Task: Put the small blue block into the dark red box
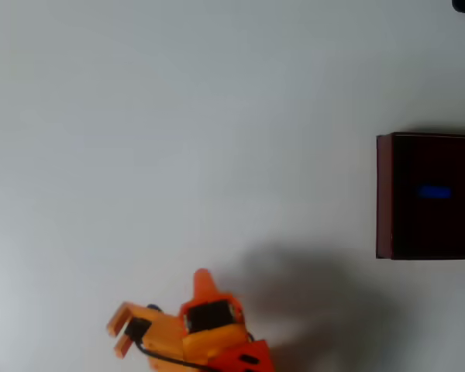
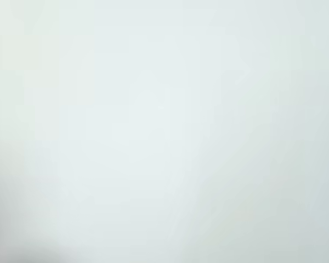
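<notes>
- In the overhead view my orange arm [image 1: 205,329] sits at the bottom edge of the white table [image 1: 178,139], left of centre.
- My claw [image 1: 120,332] points toward the left side of that picture, low over the table top. Its two fingers [image 1: 122,315] stand a little apart with bare table between them, and it holds nothing.
- The dark red box [image 1: 384,194] stands at the right edge, well apart from my claw and cut off by the frame.
- The small blue block [image 1: 434,191] lies inside the box on its near-black floor, roughly mid-way between the near and far walls.
- My wrist view gives a pale, blurred surface [image 2: 164,120] with a faint grey shade in the lower left corner.
</notes>
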